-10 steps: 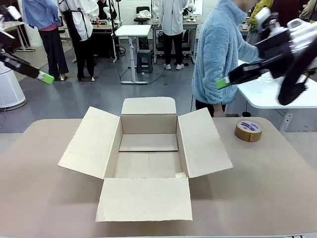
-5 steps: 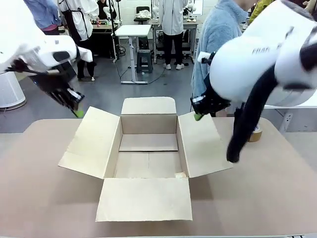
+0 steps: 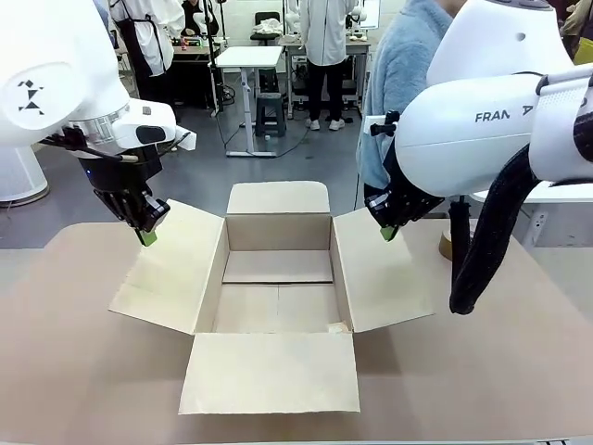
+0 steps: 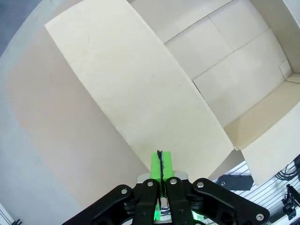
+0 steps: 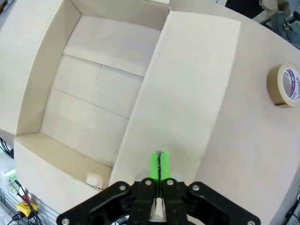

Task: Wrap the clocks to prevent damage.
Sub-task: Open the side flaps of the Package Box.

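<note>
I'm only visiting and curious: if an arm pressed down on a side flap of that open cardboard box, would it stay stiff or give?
Likely it gives: the left flap slants outward, held only along its fold, so it should hinge downward. The box looks nearly empty, so it is probably light and may slide on the smooth table.

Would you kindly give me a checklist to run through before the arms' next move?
1. Cardboard box open, four flaps spread: ok.
2. Box floor free, bar a pale scrap: ok.
3. Left gripper shut, empty, over the left flap: ok.
4. Right gripper shut, empty, over the right flap: ok.
5. Tape roll on the table, apart from the box: ok.
6. Grippers clear of the flaps: cannot tell.
</note>
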### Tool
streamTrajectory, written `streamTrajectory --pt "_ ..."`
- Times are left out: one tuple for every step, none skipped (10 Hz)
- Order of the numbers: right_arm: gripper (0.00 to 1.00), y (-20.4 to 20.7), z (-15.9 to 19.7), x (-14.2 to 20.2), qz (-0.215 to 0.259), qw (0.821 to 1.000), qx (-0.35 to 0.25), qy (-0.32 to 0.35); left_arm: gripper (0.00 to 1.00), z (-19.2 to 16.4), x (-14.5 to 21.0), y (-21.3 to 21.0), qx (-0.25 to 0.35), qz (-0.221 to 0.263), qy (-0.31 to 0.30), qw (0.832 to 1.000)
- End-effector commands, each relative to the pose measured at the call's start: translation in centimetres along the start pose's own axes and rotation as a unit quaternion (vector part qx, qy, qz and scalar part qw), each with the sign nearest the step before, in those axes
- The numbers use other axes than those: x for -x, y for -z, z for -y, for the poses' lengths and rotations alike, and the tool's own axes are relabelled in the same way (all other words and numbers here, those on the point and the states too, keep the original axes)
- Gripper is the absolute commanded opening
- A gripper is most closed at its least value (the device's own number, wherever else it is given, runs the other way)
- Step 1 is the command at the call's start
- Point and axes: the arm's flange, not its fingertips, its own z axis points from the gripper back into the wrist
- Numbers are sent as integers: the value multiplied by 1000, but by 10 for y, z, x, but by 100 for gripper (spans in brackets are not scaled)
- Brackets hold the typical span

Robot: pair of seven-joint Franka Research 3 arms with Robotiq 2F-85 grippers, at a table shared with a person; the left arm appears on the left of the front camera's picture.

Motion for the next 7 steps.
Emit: streamTrajectory --pt "0 6 3 2 14 1000 13 12 0 -4 5 -3 -7 14 -9 1000" --pt "1 0 0 0 0 1000 0 0 0 0 0 0 0 0 0 1000" --pt "1 20 -3 -2 -4 998 47 35 0 8 -8 20 -32 -26 -25 999" --pt "1 40 1 -8 -14 996 68 61 0 12 -18 37 -66 -29 -57 996" --pt "1 56 7 -10 -15 993 90 81 0 12 -25 51 -98 -22 -96 990" --pt "1 68 13 -12 -15 990 105 98 0 10 -31 62 -108 -15 -133 985" --pt "1 76 19 -13 -14 989 105 107 0 6 -34 71 -118 -6 -162 980"
